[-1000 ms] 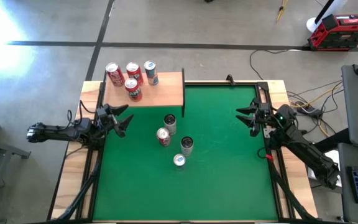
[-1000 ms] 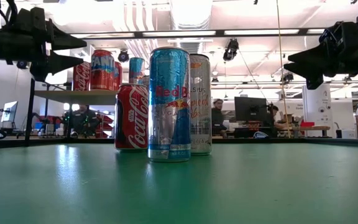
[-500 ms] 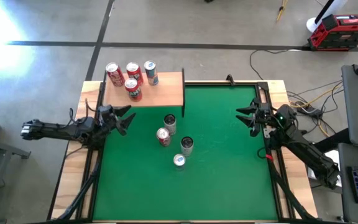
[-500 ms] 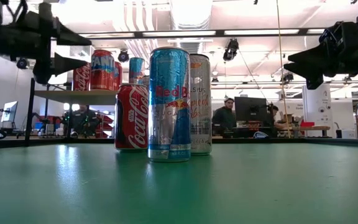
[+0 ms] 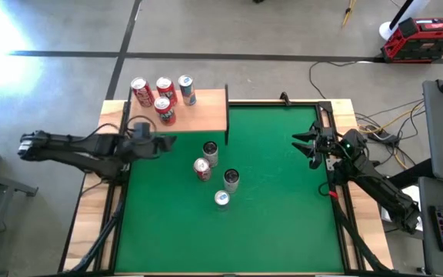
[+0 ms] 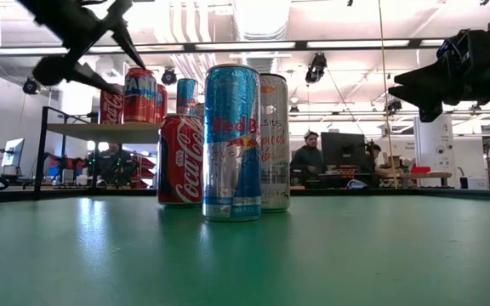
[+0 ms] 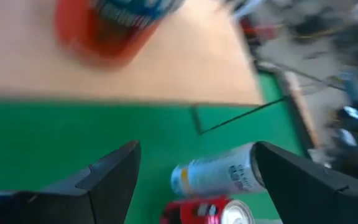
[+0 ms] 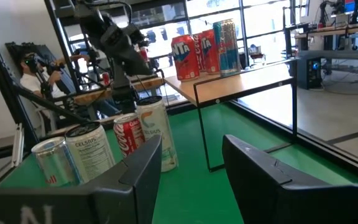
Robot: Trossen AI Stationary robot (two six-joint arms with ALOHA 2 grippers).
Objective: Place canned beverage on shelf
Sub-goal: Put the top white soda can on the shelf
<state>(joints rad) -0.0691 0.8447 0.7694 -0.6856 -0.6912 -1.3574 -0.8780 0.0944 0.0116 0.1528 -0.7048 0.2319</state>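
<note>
The left gripper has been swung from the mat's edge toward the shelf, rotated, fingers spread.

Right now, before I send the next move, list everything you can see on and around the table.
Shelf: one, light wood, far-left corner of the table.
Cans on shelf: four, mostly red, one blue and silver, at its left end.
Cans on mat: four, one red, one blue and silver, two pale, standing mid-table.
Green mat: one, covers the table.
Red toolbox: one, on the floor, far right.
Left gripper: open, empty, beside the shelf's front edge.
Right gripper: part open, empty, waiting at the mat's right edge.
</note>
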